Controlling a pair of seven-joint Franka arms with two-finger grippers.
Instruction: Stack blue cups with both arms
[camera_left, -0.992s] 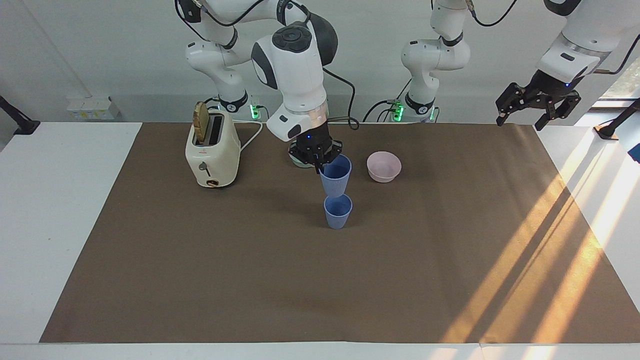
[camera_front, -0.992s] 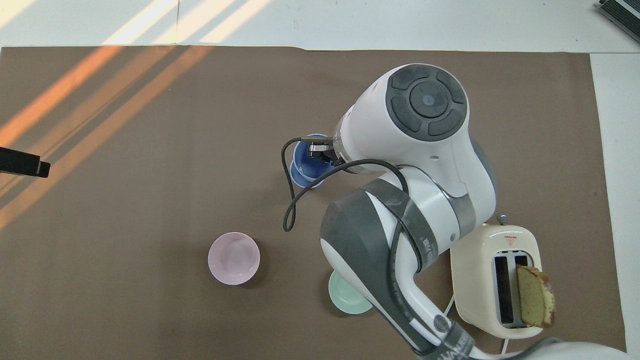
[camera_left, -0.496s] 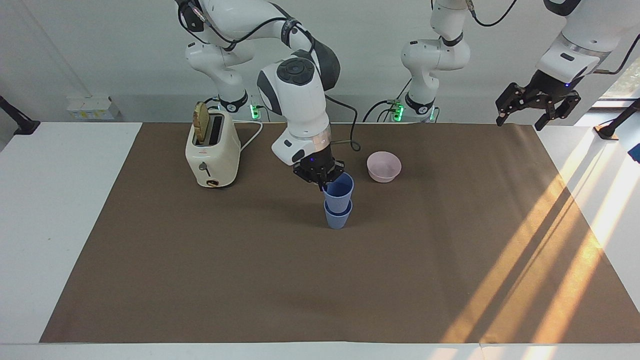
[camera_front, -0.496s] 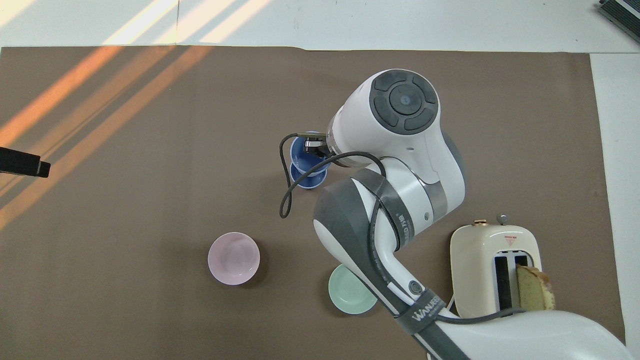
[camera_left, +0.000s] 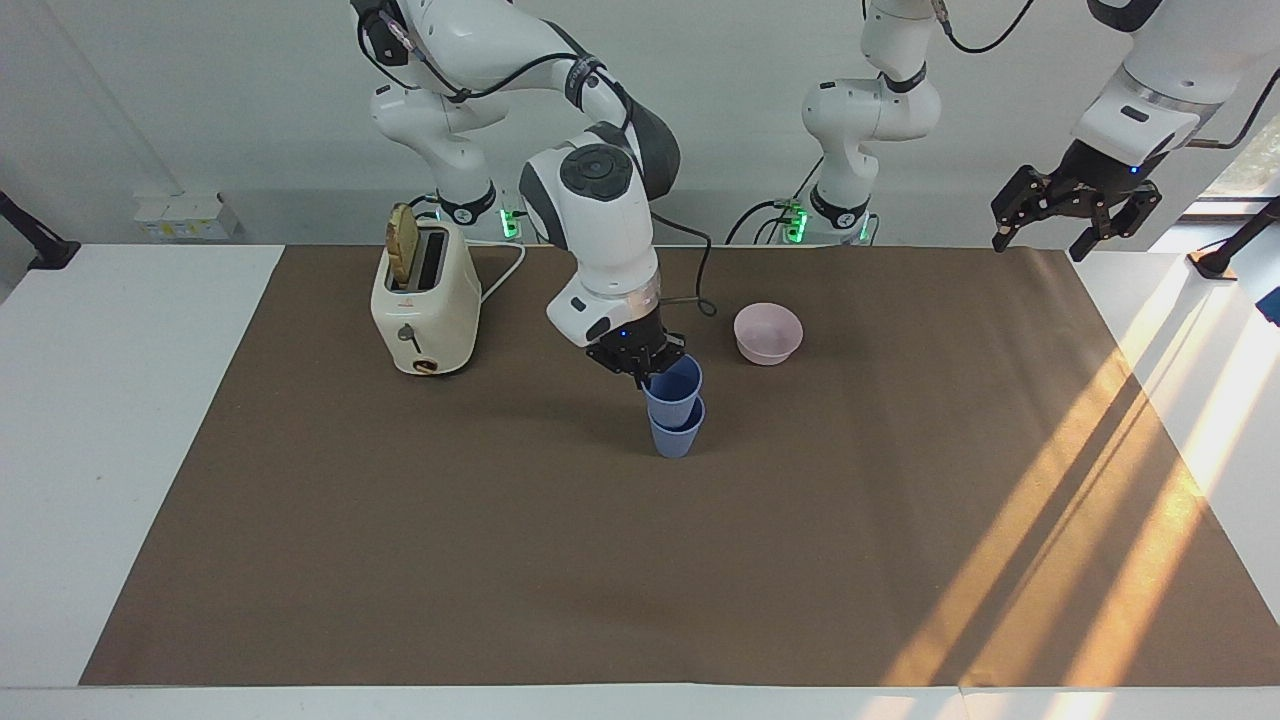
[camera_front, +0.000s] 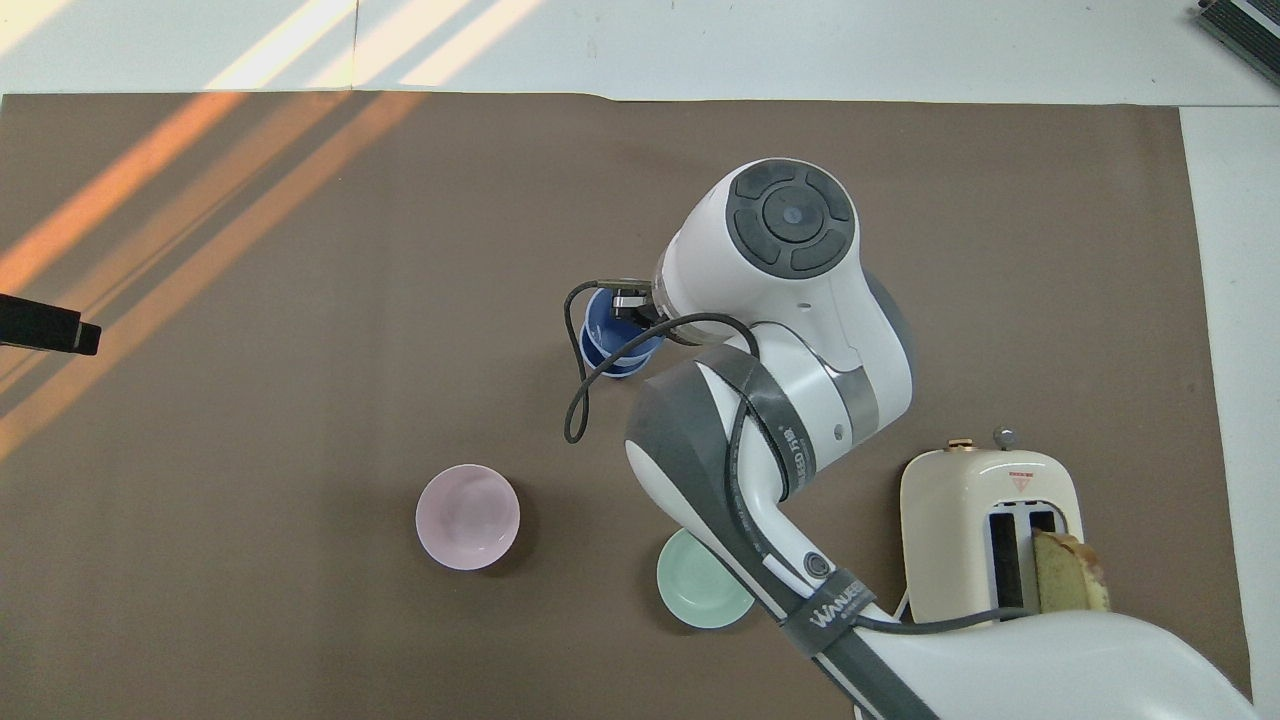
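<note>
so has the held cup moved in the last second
Yes. The right gripper has lowered the held cup into the standing cup, which stayed put; a second ago it hung clear above it.

The right gripper (camera_left: 643, 362) is gripping the rim of the upper cup (camera_left: 673, 385), which is sitting partly inside the lower cup (camera_left: 676, 432) on the mat (camera_left: 400, 520). The left gripper (camera_left: 1076, 212) is hanging open over the mat's corner, waiting. A pink bowl (camera_left: 768, 333) and a toaster (camera_left: 425, 300) are standing nearer the robots.
</note>
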